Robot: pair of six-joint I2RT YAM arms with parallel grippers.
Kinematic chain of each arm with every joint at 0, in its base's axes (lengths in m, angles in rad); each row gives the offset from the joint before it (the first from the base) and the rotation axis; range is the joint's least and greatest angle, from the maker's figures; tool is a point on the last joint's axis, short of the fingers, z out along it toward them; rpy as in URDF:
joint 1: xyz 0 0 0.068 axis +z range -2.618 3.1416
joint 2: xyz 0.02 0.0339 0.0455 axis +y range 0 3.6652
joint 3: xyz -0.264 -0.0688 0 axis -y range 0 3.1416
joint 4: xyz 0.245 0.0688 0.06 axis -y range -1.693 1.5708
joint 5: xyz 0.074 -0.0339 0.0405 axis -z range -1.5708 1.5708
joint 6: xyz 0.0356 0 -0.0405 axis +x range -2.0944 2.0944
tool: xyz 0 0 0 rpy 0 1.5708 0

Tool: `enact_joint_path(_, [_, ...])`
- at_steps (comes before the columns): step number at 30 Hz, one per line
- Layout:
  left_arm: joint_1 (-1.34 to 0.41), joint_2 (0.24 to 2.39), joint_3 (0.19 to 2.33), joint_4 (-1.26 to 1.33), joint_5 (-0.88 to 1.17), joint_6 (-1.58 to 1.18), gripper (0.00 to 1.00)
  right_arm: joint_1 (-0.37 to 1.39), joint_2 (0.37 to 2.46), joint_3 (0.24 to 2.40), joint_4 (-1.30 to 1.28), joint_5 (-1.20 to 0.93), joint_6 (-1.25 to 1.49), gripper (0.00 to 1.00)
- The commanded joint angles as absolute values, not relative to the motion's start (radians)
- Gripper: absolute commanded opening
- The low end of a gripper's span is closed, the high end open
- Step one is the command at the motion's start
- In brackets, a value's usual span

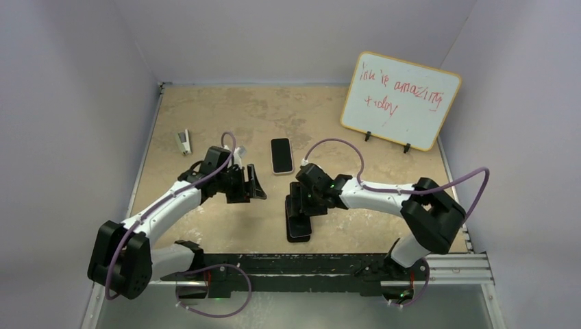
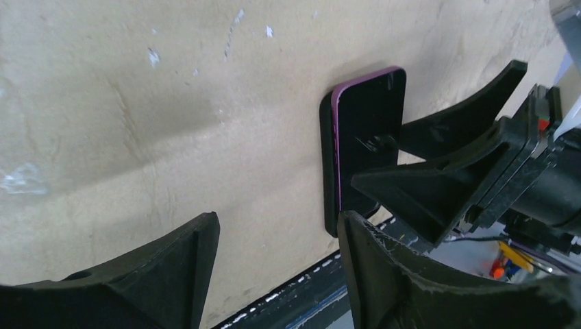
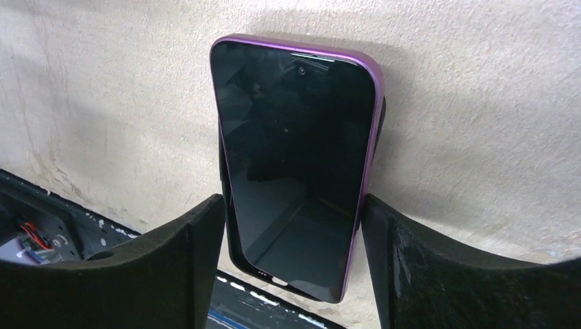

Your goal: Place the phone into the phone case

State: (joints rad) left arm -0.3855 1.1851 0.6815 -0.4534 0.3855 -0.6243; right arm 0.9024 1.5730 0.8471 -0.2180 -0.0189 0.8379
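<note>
tabletop (image 1: 226, 110): phone (image 3: 294, 157) lies on phone case (image 2: 327, 164), askew, near front edge, centre | right claw (image 1: 299, 205): over phone, one finger on each side | left claw (image 1: 255, 184): left of phone, apart | second phone (image 1: 281, 155): behind both claws | whiteboard (image 1: 401, 99): back right, propped | small object (image 1: 183, 142): left, behind left claw

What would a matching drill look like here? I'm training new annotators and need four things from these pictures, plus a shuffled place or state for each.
1 purple phone
2 whiteboard
3 white-edged phone
4 left gripper

a standing at the far right
b open, empty
c between the right gripper's fingers
d flat mid-table, untouched

Pairs: 1-c, 2-a, 3-d, 4-b
</note>
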Motion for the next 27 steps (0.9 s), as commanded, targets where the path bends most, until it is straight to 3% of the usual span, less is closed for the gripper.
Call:
enact_joint_path(1, [-0.388,1.157,0.625,-0.336,0.511,-0.635,0.65,0.905,1.521,0.857,-0.268,-0.004,0.858,0.73])
enact_joint_path(9, [-0.445,1.182,0.457,-0.053,0.620,-0.805,0.63,0.904,1.418,0.768,-0.252,-0.004,0.863,0.50])
enact_joint_path(18, [-0.519,1.236,0.384,0.124,0.610,-0.894,0.61,0.905,1.409,0.736,-0.233,-0.004,0.877,0.54])
enact_joint_path(27, [-0.626,1.304,0.320,0.293,0.519,-0.994,0.58,0.905,1.400,0.714,-0.181,-0.048,0.883,0.40])
